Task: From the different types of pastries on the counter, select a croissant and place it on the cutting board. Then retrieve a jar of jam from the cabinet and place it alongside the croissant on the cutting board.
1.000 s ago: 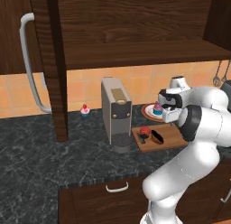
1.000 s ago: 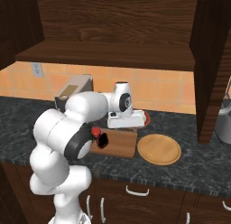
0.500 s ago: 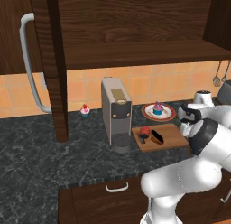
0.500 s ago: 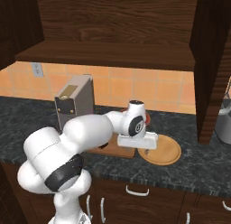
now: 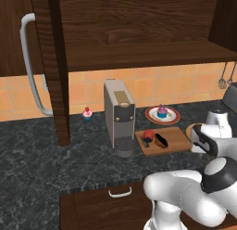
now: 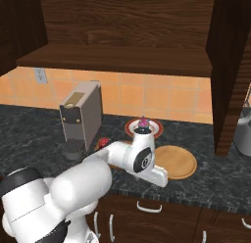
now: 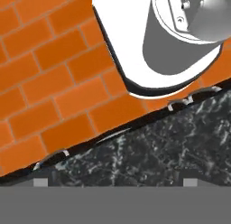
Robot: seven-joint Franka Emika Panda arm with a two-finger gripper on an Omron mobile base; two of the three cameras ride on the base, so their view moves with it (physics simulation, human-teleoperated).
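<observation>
Glass, the red jar of jam (image 5: 148, 135) left of the croissant (image 5: 161, 140) on the cutting board (image 5: 178, 140) looks rigid, slippery, best pinched across its sides; the gripper's jaws gape empty.

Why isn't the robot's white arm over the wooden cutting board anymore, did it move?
Yes. The white arm swung right, off the flat wooden cutting board, toward the counter's right end.
</observation>
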